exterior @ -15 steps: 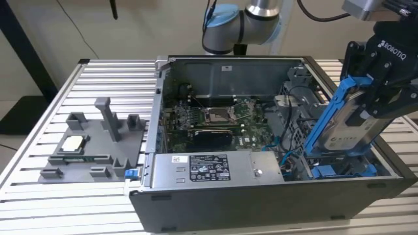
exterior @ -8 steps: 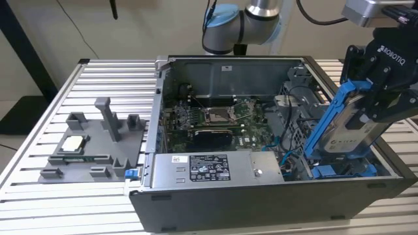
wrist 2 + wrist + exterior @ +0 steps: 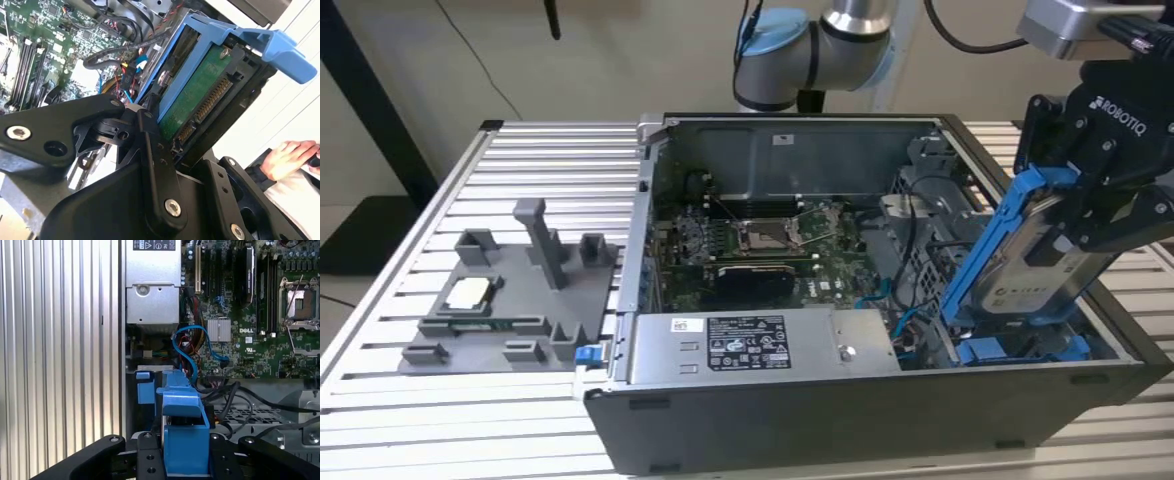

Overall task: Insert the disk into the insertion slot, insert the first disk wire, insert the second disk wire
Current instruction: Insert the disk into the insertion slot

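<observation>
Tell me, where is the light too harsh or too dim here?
Second wrist view: backdrop beyond the disk blown out white; first wrist view: ribbed table glares pale; exterior view: computer case evenly lit.

Got a matte black gripper (image 3: 1083,222) here, chunky linkage fingers (image 3: 155,165) with silver screw heads (image 3: 172,207) at the pivots, white lettering on the housing. Sits on a silver arm (image 3: 851,18) with pale blue joint caps (image 3: 781,45), black cables (image 3: 958,35) up top

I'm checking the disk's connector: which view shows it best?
The second wrist view: the disk shows its green board and connector. The exterior view shows its labelled side, the first wrist view its blue carrier end-on.
</observation>
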### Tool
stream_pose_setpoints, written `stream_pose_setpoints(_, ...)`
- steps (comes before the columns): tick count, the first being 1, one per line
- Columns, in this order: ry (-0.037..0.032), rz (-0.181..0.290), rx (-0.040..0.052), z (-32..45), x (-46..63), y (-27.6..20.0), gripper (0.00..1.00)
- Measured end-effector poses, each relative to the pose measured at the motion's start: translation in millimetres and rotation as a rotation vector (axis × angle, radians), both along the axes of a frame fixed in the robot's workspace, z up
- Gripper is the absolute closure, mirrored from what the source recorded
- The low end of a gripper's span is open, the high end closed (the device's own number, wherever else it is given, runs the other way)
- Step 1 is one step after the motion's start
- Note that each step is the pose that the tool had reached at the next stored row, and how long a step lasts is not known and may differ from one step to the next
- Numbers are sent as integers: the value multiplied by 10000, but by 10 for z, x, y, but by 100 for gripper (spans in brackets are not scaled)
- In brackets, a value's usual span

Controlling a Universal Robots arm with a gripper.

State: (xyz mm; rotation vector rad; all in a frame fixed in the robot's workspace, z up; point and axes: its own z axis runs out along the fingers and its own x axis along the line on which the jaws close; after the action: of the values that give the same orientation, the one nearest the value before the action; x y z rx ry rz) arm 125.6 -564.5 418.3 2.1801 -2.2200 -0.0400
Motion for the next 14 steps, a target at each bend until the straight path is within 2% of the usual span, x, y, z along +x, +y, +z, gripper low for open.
stream_pose_setpoints(14,0,0,0,-28,0,0,67)
